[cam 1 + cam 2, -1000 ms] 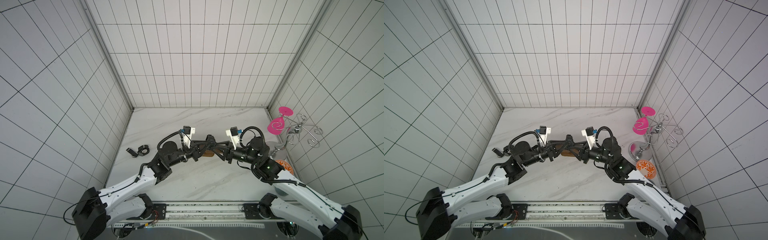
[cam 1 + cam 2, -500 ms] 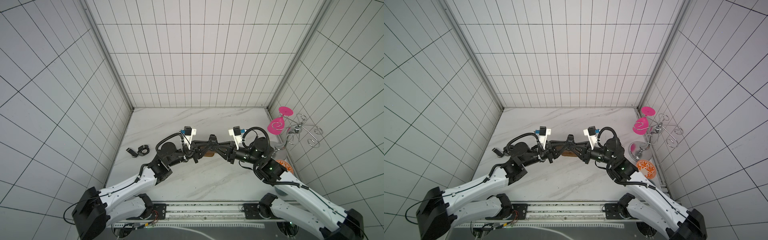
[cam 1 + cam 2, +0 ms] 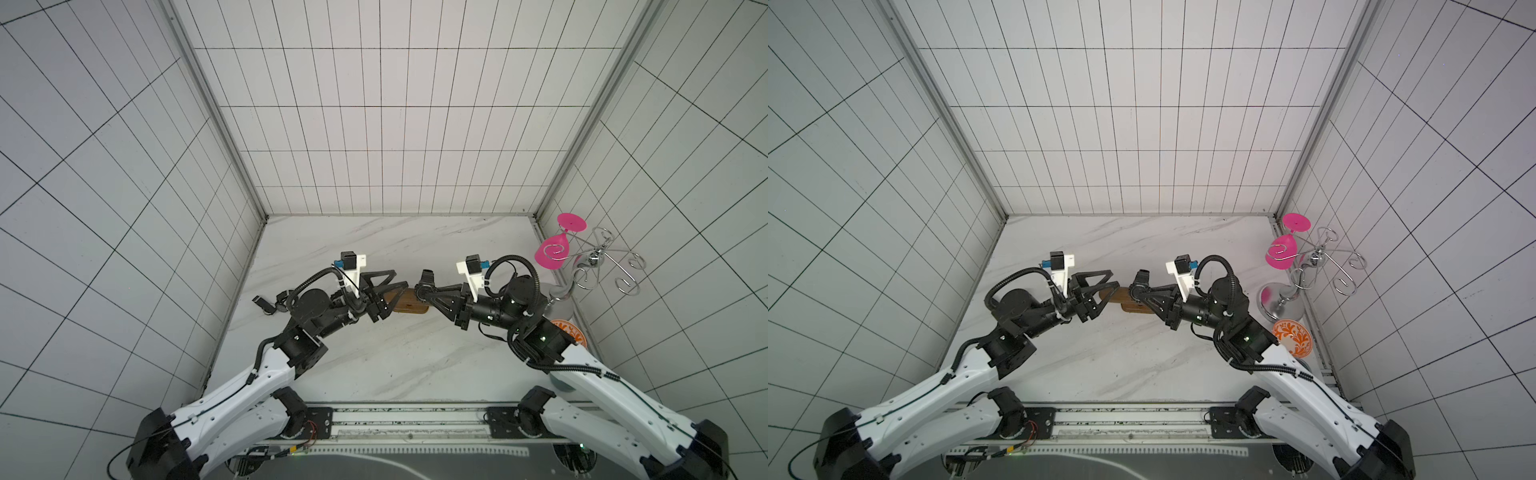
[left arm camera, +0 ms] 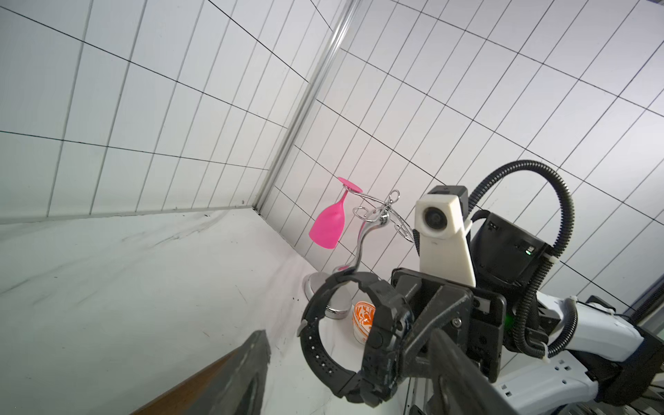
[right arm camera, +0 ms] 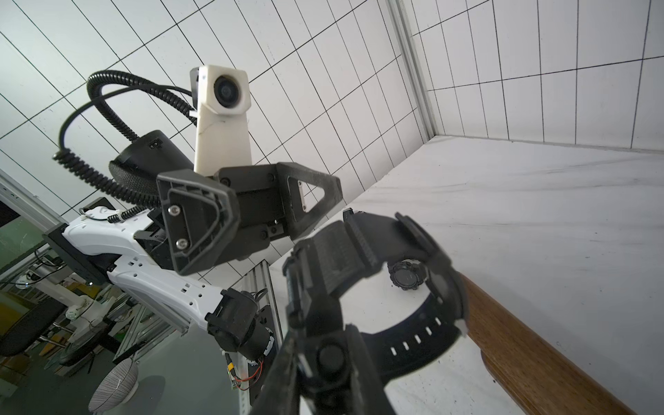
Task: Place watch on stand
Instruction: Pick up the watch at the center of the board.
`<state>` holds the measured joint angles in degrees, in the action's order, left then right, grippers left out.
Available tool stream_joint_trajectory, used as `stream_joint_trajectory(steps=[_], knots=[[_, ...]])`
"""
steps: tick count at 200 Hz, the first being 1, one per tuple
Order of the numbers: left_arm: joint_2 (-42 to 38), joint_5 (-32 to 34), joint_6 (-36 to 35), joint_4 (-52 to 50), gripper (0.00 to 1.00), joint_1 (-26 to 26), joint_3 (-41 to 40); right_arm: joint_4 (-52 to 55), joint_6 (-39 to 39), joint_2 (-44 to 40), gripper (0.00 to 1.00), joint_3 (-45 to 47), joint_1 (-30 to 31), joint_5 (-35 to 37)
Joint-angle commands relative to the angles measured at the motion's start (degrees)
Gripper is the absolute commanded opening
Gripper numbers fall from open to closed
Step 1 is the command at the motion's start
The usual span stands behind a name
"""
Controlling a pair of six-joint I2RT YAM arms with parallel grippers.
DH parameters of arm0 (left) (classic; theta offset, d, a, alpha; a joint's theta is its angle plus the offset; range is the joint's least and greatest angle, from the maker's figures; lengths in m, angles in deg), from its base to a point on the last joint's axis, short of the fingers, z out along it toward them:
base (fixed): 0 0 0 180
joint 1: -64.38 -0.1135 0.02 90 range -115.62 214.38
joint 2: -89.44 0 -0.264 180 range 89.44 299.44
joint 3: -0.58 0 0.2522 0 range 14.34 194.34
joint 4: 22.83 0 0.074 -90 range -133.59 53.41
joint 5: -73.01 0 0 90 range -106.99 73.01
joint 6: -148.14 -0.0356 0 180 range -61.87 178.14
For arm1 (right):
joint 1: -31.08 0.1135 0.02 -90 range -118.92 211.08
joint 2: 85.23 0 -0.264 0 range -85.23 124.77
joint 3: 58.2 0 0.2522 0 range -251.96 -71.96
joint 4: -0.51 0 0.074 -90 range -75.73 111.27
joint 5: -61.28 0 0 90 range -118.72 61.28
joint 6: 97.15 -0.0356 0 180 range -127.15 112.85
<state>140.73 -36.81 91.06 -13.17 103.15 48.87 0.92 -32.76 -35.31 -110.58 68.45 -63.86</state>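
Black watch (image 4: 386, 316) clamped in the right end effector (image 3: 420, 290), held above the bench (image 3: 374, 365) at the rounded end of the wooden stand (image 3: 409, 306) — not around its bar.

Nearest, by the right wall, sits an orange-patterned bowl (image 3: 571, 332). Mid-bench, the left end effector (image 3: 401, 279) faces the watch across the stand, jaws spread wide and gripping nothing. The watch strap makes a closed loop, and through it a second watch (image 5: 406, 276) shows lying on the bench. Farther back on the right stands a wire rack (image 3: 598, 257) — a pink glass (image 3: 550, 253) hangs upside down from it.
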Motion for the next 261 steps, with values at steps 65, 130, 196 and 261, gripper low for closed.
stream_joint_trajectory(steps=[65, 130, 196, 261], knots=[[11.3, -13.2, -9.8, 0.6, 0.65, -2.1, 3.9, -0.4, 2.7, -1.2, 0.00, 0.0, 0.7, -5.3], [17.4, -19.4, -9.8, 7.7, 0.57, 0.1, 5.1, -1.0, 2.8, -0.5, 0.00, 0.1, 1.2, -6.2], [23.4, -20.5, -8.7, 7.6, 0.29, 2.5, 9.2, -0.9, 3.0, -0.3, 0.00, 0.5, 1.2, -5.0], [21.6, -10.4, -10.2, -0.3, 0.00, 2.3, 9.6, 0.4, 3.5, -1.0, 0.06, 0.5, 1.3, 0.0]])
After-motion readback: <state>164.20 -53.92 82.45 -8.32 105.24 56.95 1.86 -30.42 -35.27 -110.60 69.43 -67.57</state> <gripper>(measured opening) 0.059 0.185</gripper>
